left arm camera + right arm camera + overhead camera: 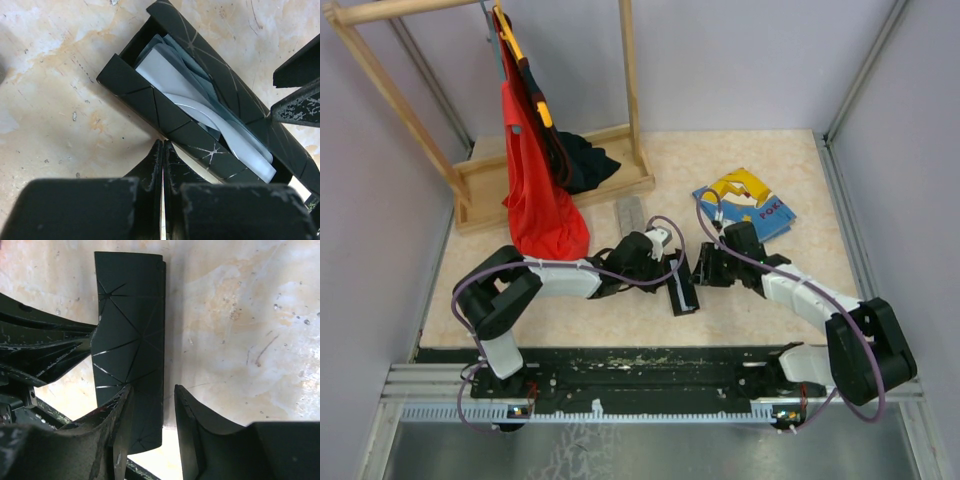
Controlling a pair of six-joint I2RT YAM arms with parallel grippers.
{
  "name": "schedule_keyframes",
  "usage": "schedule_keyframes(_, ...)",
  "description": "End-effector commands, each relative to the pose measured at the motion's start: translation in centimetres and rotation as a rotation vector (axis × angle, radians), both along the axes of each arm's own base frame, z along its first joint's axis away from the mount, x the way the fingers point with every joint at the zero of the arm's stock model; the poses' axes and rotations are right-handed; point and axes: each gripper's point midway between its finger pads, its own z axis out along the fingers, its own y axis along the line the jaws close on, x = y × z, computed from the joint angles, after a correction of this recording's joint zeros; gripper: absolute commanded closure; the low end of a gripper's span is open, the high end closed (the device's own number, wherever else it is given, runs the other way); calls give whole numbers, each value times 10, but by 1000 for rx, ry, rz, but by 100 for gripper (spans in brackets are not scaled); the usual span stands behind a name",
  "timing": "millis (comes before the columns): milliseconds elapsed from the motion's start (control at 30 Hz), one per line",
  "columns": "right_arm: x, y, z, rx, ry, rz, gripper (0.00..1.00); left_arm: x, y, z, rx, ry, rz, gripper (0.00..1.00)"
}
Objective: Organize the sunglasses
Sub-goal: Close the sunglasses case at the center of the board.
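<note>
Sunglasses [170, 75] with white frames lay inside the black case [145, 97], mid-frame. The left end effector [163, 145] sat closed beside it, and the right end effector [153, 387] stood open.

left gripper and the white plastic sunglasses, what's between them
In the left wrist view, only the near wall of the open black oblong case, which holds the white plastic sunglasses, separates them from the left gripper.

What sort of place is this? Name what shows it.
Probably a robot test cell: left arm and right arm bolted along a metal rail, blank walls boxing in the table, and unrelated props, a wooden clothes rack and a picture book.
</note>
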Motion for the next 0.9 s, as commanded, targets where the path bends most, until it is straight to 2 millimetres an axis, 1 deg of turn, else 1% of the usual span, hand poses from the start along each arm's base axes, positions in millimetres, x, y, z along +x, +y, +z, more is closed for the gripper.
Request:
schedule_keyframes(0,7,15,10,50,-54,28,60,-19,12,-19,48,72,-25,100)
schedule_keyframes(300,11,21,-3,28,-45,29,51,-22,13,-20,45,78,-29,100)
schedule_keyframes(500,10,26,-13,-1,-31,44,50,-22,14,-19,44,76,-26,100)
schedule_keyframes(633,5,26,-22,-29,-10,54,50,-23,16,-18,42,74,-21,100)
schedule_keyframes(700,3,21,-29,-66,5,45,50,-23,17,-18,46,74,-18,100)
schedule_keyframes(800,0,9,-38,-129,25,9,50,-22,20,-17,53,68,-6,100)
schedule_keyframes(867,-1,2,-41,-158,29,-10,50,-22,24,-16,58,59,8,100)
